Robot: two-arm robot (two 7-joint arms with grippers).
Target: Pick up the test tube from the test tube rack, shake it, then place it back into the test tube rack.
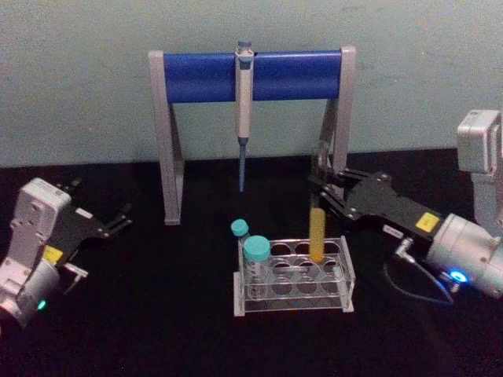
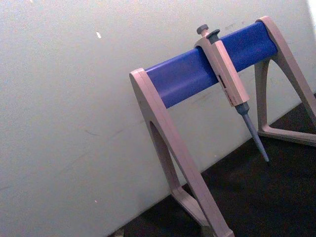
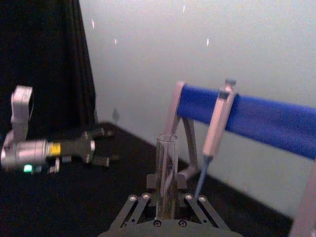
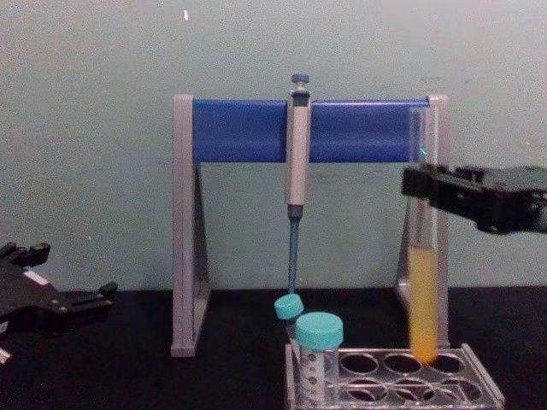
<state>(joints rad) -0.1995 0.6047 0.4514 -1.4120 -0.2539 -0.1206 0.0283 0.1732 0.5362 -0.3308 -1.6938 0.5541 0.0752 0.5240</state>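
A: Where was the test tube [image 1: 317,236]?

B: Upright, gripped on its clear upper part by the right hand [image 1: 322,193], fingers closed on the glass. Its yellow-filled lower end met a back-row hole of the test tube rack [image 1: 346,276], toward the right side. How deep it sat, I couldn't tell.

A: And the left hand [image 1: 122,221]?

B: Off to the left above the black bench [image 1: 157,330], fingers spread, holding nothing, well apart from the rack. 2 teal-capped vials [image 1: 256,251] stood at the rack's left end.
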